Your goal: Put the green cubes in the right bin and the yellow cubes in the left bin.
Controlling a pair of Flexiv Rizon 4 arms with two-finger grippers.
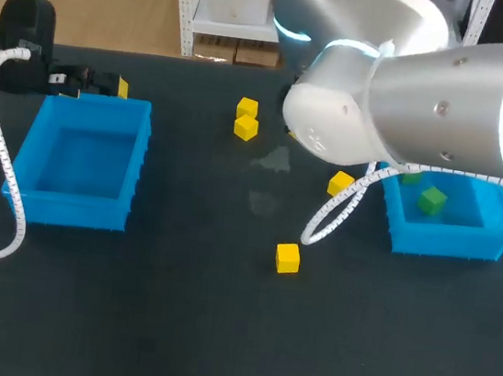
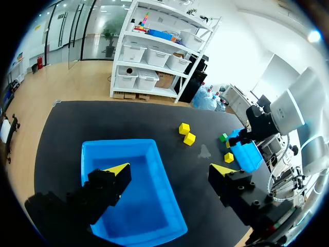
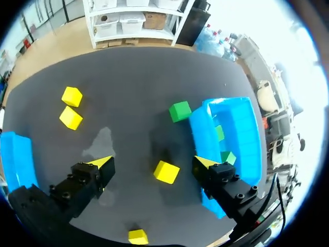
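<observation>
**Head view.** Four yellow cubes lie on the dark desk point(image 1: 168, 325). Two point(image 1: 247, 107) point(image 1: 245, 128) sit close together at the far middle. One point(image 1: 340, 183) is just beside the right bin point(image 1: 449, 240), and one point(image 1: 288, 258) sits alone nearer the front. Both bins are blue and open-topped. The right bin holds one green cube point(image 1: 432, 200) in plain sight and a second point(image 1: 410, 178) partly behind a white cable point(image 1: 341, 214). The left bin point(image 1: 73, 206) shows its bare blue floor. The left jaws sit at its far rim. The right arm point(image 1: 430, 100) hides the right jaws.

**Left wrist view.** The left jaws are spread and hold nothing. The left bin point(image 2: 154, 154) lies under and between them, its floor bare blue. Ahead are the two paired yellow cubes point(image 2: 184, 128) point(image 2: 189, 138). Farther off is the right bin point(image 2: 248, 157), with a yellow cube point(image 2: 229, 157) and a green cube point(image 2: 223, 137) on the desk just beside it.

**Right wrist view.** The right jaws are spread and hold nothing. A yellow cube point(image 3: 166, 172) lies on the desk under the gap between them, touching neither finger. The right bin point(image 3: 203, 135) is beside the jaws and holds two green cubes point(image 3: 219, 133) point(image 3: 229, 157). A third green cube point(image 3: 180, 111) rests on the desk just outside the bin's wall. The two paired yellow cubes point(image 3: 71, 95) point(image 3: 70, 117) lie well ahead, and another point(image 3: 138, 236) lies behind the jaws. A corner of the left bin point(image 3: 15, 159) shows at the left edge.
</observation>
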